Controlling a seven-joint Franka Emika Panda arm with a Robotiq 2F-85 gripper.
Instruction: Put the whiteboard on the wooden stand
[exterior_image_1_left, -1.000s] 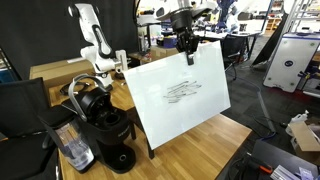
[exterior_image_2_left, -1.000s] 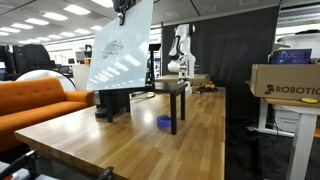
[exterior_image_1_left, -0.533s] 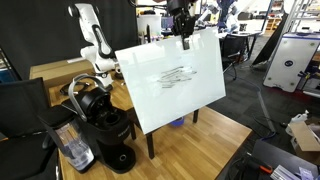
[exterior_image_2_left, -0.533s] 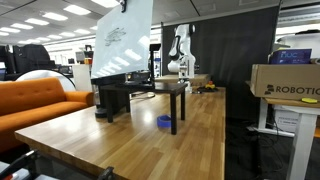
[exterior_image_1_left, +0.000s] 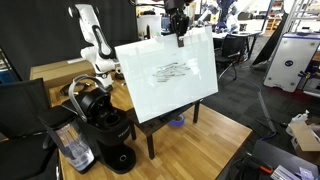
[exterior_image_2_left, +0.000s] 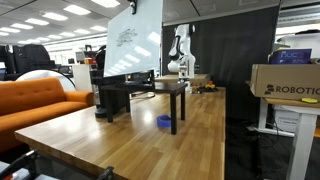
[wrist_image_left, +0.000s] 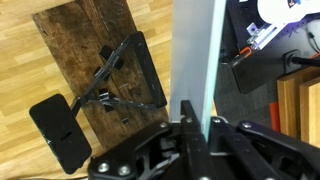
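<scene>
The whiteboard (exterior_image_1_left: 165, 80) is a large thin white board with a dark scribble near its centre. It hangs in the air, tilted, in both exterior views (exterior_image_2_left: 135, 45). My gripper (exterior_image_1_left: 180, 35) is shut on its top edge. In the wrist view the board (wrist_image_left: 195, 50) runs edge-on between the fingers (wrist_image_left: 198, 115). The wooden stand (exterior_image_2_left: 170, 90) is dark brown with straight legs. It sits directly below the board (exterior_image_1_left: 160, 122). Its top (wrist_image_left: 80, 40) carries a black folding frame (wrist_image_left: 120, 80). The board's lower edge is just above the stand; I cannot tell if it touches.
A black coffee machine (exterior_image_1_left: 105, 125) stands beside the stand on the light wooden tabletop (exterior_image_2_left: 130, 150). A small blue object (exterior_image_2_left: 164, 122) lies under the stand. A second white arm (exterior_image_1_left: 92, 35) is behind. An orange sofa (exterior_image_2_left: 40, 100) and a cardboard box (exterior_image_2_left: 285, 80) flank the table.
My gripper has carried the whiteboard up and back, so it now hangs over the wooden stand. The board sits more level than a second ago.
</scene>
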